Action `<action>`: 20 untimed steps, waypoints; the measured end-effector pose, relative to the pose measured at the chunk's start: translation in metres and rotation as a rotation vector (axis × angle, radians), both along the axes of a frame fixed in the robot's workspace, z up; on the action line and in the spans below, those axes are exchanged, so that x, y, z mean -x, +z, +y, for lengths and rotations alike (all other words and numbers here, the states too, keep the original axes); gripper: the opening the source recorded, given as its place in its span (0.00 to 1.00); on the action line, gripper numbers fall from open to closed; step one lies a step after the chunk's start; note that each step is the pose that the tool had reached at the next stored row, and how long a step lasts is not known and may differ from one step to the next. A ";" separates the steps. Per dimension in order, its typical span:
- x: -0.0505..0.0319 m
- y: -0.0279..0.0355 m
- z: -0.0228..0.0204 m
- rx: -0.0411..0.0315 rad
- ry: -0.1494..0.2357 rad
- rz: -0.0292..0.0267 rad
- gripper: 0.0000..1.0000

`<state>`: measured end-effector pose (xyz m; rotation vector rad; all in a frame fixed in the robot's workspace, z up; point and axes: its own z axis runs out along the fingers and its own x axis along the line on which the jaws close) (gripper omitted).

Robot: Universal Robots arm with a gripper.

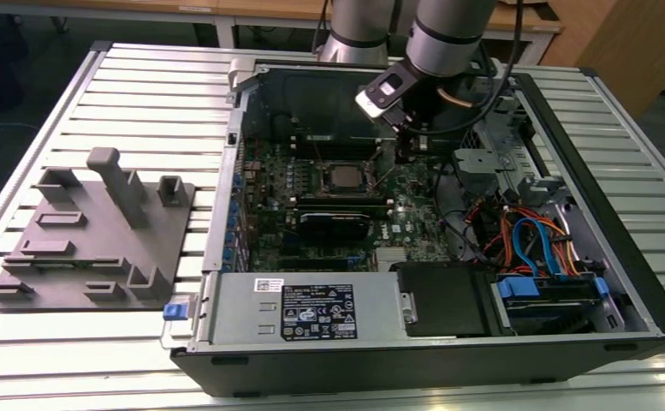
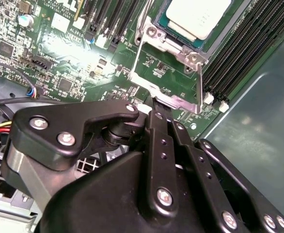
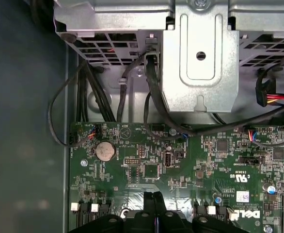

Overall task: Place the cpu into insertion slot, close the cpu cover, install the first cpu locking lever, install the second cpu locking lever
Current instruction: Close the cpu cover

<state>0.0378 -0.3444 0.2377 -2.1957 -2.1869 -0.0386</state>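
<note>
While the exterior view puts the gripper [image 1: 406, 154] low inside the case [image 1: 635, 257], just beside the cpu [image 1: 345, 177] seated in the insertion slot [image 1: 319, 178], I worry about clipping nearby parts. In the second wrist view the cpu cover [image 2: 176, 101] lies swung open and the clenched fingertips [image 2: 157, 121] sit at its free edge; a slip could let it snap down crooked. In the first wrist view the fingers [image 3: 150, 208] press together just above the motherboard [image 3: 147, 170], where scraping could damage components.

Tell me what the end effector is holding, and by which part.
The end effector looks pinched on the cpu cover, at the middle of its edge farthest from the cpu.
</note>
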 end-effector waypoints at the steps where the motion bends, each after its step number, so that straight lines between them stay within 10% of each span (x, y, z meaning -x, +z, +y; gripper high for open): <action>1: 0.0006 0.0000 0.0000 -0.0001 0.000 0.0000 0.11; 20: 0.0028 0.0059 0.0000 -0.0008 0.000 0.0006 0.11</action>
